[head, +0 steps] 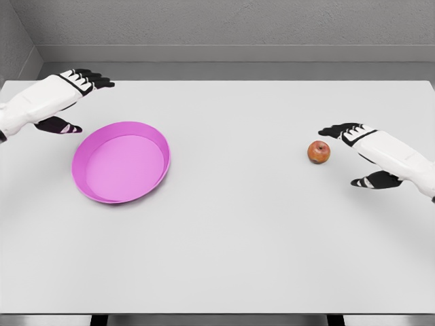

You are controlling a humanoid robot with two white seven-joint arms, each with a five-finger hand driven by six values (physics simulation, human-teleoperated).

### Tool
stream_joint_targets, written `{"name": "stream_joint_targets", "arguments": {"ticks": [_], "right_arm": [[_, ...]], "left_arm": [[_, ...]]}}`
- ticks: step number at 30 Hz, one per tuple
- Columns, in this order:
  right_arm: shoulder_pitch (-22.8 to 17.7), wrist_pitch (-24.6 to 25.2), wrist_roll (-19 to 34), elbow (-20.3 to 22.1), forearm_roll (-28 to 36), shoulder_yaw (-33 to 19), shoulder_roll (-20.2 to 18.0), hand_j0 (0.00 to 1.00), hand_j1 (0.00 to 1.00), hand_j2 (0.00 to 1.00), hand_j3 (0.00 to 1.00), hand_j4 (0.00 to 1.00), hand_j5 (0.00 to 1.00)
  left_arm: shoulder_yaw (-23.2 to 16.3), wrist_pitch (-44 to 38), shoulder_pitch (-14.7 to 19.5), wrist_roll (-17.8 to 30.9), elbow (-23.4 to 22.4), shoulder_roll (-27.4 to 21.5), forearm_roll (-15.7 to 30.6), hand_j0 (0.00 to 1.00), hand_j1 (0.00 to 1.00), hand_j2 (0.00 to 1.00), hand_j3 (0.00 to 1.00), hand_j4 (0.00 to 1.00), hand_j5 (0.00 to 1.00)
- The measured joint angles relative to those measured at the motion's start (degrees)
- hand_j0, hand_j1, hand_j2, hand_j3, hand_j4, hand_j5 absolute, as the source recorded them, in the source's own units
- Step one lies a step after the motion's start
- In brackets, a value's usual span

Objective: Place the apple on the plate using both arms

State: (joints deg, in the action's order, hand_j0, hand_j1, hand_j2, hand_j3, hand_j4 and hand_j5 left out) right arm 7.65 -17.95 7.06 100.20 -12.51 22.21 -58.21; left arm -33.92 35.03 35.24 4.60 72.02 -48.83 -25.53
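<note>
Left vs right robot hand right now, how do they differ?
The left robot hand sits at the far left of the white table, behind the round pink plate; the right robot hand sits mid-table at the right. The left is apart from the plate; the right is just beside the small red apple, fingers reaching toward it. Both are open, holding nothing.

A bare simulated test room is showing here, closer to a lab bench than to any home. A plain white table (224, 244) is filling nearly the whole view, its front edge lying at six o'clock. Flat grey walls (224, 24) are closing it in at twelve o'clock and at ten o'clock, meeting in a corner. Everything is looking smooth, evenly lit and rendered.
</note>
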Motion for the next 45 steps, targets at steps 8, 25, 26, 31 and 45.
{"name": "stream_joint_targets", "arguments": {"ticks": [8,25,26,31,45], "right_arm": [[3.78,6.52,-0.01,-1.99,0.38,1.87,-0.01,1.00,1.00,1.00,1.00,1.00,1.00],[26.63,23.31,15.07,-11.38,0.42,23.71,8.44,1.00,1.00,1.00,1.00,1.00,1.00],[27.07,23.44,15.56,-11.79,0.42,24.12,8.65,1.00,1.00,1.00,1.00,1.00,1.00],[30.23,24.28,17.55,-12.72,0.40,26.42,10.21,1.00,1.00,1.00,1.00,1.00,1.00],[31.29,24.48,18.70,-15.16,0.31,28.03,11.82,0.82,0.82,0.82,0.82,0.82,0.82]], "left_arm": [[0.25,0.00,0.00,-0.02,-0.17,0.02,-0.05,1.00,1.00,1.00,1.00,1.00,1.00],[0.28,0.00,0.26,0.00,-0.49,0.02,-0.13,1.00,1.00,1.00,1.00,1.00,1.00],[0.29,0.00,0.26,0.00,-0.49,0.02,-0.14,1.00,1.00,1.00,1.00,1.00,1.00],[0.33,0.00,0.26,0.00,-0.49,0.02,-0.15,1.00,1.00,1.00,1.00,1.00,1.00],[0.41,0.00,0.26,0.00,-0.48,0.02,-0.15,1.00,1.00,1.00,1.00,1.00,1.00]]}}
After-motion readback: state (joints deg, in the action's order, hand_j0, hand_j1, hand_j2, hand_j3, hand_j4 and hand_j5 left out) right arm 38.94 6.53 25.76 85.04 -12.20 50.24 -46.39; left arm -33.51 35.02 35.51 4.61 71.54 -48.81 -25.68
